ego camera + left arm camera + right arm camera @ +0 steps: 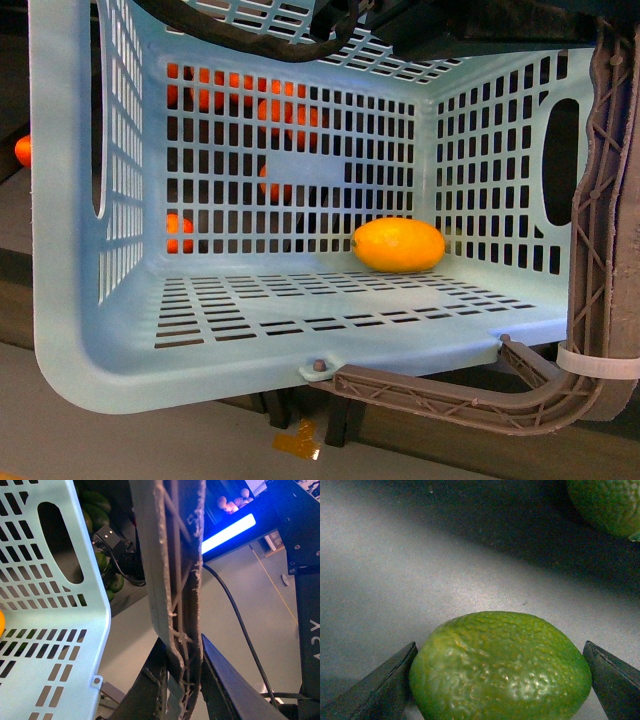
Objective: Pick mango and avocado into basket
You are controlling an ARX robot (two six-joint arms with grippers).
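Observation:
The teal basket (90, 330) fills the front view, tilted with its open side toward the camera. The yellow-orange mango (399, 245) lies inside it against the far wall. The grey-brown basket handle (600, 250) runs down the right side. In the left wrist view my left gripper (180, 680) is shut on that basket handle (170, 570), beside the basket (45, 645) wall. In the right wrist view my right gripper (500, 680) is shut on the green, pebbly avocado (500, 667), which rests on a grey surface (420, 580).
Oranges (285, 110) show through the basket's slotted back wall, and one orange (24, 150) lies past its left side. Another green fruit (607, 505) lies near the held avocado. Green fruits (97, 510) and a black cable (240, 625) appear in the left wrist view.

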